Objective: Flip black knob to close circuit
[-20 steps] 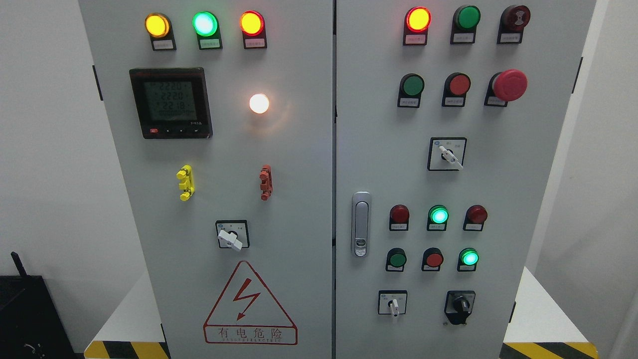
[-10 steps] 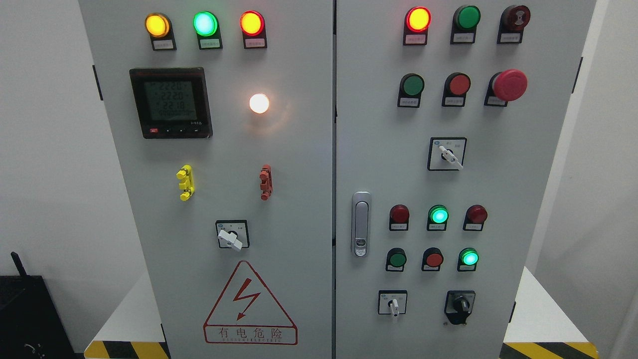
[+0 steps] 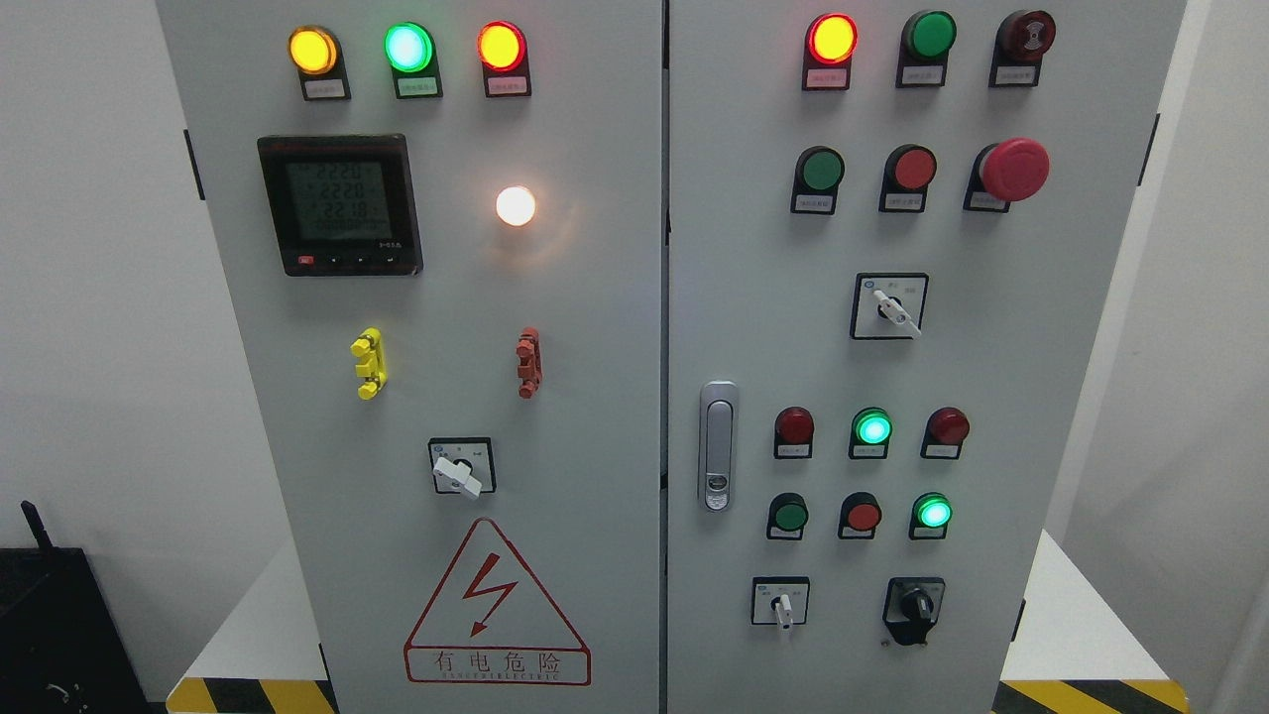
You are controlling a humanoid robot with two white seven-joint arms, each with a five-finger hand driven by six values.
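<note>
The black knob [image 3: 914,607] is a rotary switch at the lower right of the right cabinet door [image 3: 991,397]. Its handle stands close to upright, tilted slightly. Neither of my hands shows in the head view. A white selector switch [image 3: 783,605] sits to the knob's left on the same row. A lit green lamp [image 3: 933,513] is just above the knob.
The grey electrical cabinet fills the view, with lamps, push buttons, a red emergency stop [image 3: 1013,169], a meter [image 3: 340,204] and a door latch [image 3: 718,444]. A white platform with yellow-black edge stripes [image 3: 1086,694] holds the cabinet. A black box [image 3: 50,635] stands at lower left.
</note>
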